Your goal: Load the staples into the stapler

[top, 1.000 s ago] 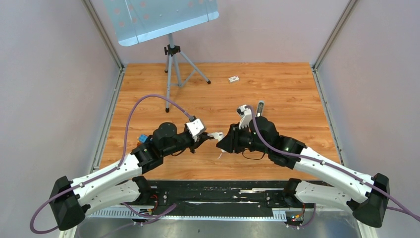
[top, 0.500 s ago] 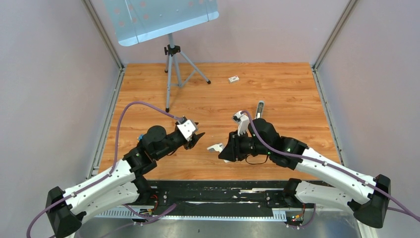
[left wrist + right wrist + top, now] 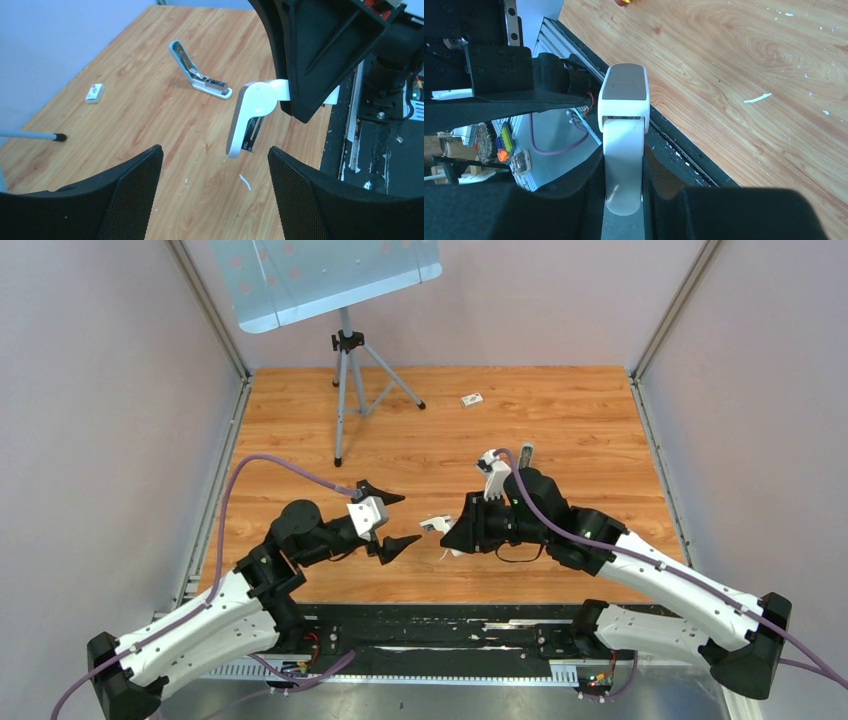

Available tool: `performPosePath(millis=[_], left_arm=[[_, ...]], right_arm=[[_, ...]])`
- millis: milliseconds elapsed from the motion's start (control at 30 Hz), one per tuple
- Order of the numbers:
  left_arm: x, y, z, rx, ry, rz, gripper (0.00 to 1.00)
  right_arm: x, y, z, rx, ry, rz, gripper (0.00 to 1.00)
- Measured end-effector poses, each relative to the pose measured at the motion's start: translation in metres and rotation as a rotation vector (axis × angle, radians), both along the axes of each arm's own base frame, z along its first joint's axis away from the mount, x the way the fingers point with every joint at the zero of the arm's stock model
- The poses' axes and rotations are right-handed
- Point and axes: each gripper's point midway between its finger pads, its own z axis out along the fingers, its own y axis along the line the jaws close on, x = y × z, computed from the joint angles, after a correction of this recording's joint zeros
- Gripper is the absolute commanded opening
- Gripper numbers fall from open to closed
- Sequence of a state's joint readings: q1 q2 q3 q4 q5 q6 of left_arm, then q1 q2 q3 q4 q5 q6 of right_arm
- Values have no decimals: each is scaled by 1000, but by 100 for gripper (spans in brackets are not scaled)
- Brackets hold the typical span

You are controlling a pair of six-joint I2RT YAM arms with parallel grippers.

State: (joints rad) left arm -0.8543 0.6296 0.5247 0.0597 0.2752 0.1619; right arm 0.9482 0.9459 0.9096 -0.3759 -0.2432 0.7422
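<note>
Reaching from the left, the left gripper (image 3: 411,518) hangs with jaws spread wide, just beside the white stapler (image 3: 435,525). The right gripper (image 3: 452,532) pinches that stapler, arm stretched leftward.

I count two staplers: a white stapler (image 3: 250,117) between my right fingers (image 3: 579,200), an open stapler (image 3: 200,75) beyond my left fingers (image 3: 135,190). One small white box (image 3: 94,93), one tripod stand (image 3: 345,350).

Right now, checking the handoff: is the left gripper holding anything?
No, the left gripper stands open, nothing between its fingers, the white stapler just beyond them.
</note>
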Motion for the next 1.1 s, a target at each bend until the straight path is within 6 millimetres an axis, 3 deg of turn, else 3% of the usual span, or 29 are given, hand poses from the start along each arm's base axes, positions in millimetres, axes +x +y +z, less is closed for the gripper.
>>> performPosePath(millis=[233, 367, 533, 633, 833, 1033, 1100], left_arm=[[1, -15, -28, 85, 37, -45, 80], [-1, -20, -31, 100, 22, -63, 80], [0, -28, -34, 110, 7, -79, 71], [-1, -31, -37, 107, 4, -92, 56], [-7, -30, -53, 96, 33, -105, 17], [-11, -25, -50, 54, 40, -92, 0], [-12, -25, -47, 38, 50, -87, 0]], right_arm=[[0, 1, -3, -4, 32, -13, 2], [0, 3, -6, -7, 46, -14, 2], [-3, 5, -9, -1, 71, -7, 2], [-3, 6, -9, 5, 77, -7, 4], [-6, 9, -6, 20, 88, 8, 13], [-7, 11, -3, 39, 92, 16, 18], [-7, 11, -1, 48, 89, 15, 17]])
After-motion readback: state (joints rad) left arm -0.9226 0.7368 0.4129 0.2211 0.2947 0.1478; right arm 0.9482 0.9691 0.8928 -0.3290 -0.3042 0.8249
